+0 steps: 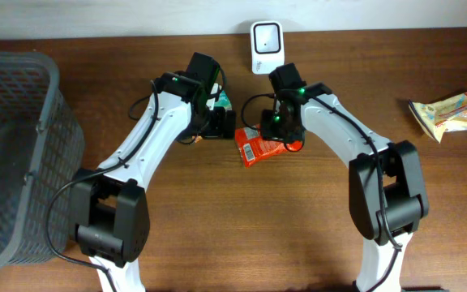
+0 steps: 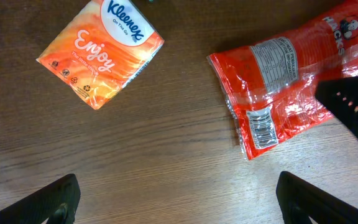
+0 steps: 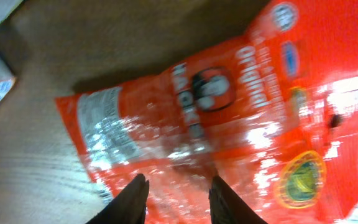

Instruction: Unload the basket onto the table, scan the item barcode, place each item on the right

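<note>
Right end effector (image 3: 179, 182) part-open, over red packet (image 3: 241, 106)

Red packet (image 3: 247, 118) blurred, cropped by right wrist frame, basket (image 1: 65, 138) cut off at overhead's left edge

The orange plastic tissue pack (image 2: 101, 53) on the worktop (image 2: 166, 155) carries "Kleenex" in blue on a white patch, with "On The Go" in small print alongside. "Enjoy" runs in white script across the orange. A few small round symbols (image 2: 67, 70) near one corner are too small to read. The crinkly red foil sachet (image 2: 291, 81) bears "Original" in white, next to a white brand name (it looks like "HACKS", though glare and blur leave that unsure). It also has a white nutrition panel (image 2: 275, 59), its print too fine to read, and a black-and-white barcode (image 2: 264, 127) with illegible digits. The right wrist view shows a round yellow-green seal (image 3: 300, 177) on the same sachet, unreadable.
</note>
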Motion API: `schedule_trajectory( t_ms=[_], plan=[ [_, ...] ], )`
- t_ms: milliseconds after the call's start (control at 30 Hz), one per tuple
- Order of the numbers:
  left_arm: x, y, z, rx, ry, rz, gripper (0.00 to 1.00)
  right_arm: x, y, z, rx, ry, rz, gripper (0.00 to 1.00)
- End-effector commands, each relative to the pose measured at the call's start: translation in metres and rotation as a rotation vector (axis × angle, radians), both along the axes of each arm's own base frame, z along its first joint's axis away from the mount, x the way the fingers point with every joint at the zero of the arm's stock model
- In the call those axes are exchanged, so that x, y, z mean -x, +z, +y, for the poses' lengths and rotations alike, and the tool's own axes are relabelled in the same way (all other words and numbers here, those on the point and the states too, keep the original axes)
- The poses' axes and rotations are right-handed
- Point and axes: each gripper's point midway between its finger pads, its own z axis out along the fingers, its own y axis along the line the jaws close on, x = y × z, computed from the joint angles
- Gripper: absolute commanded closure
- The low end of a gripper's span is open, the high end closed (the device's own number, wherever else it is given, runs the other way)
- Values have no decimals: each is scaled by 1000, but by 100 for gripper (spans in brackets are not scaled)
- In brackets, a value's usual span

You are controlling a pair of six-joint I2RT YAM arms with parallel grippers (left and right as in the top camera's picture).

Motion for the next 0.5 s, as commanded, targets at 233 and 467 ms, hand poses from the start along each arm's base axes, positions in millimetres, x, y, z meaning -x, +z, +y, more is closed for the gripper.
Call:
schedule_trajectory(
  t_ms=[233, 467],
  plan=[
    [3, -5, -3, 6, -3, 16, 1, -18, 57, -17, 46, 2, -68, 80],
    [1, -4, -3, 8, -3, 11, 1, -20, -1, -68, 200, -82, 35, 80]
  ],
)
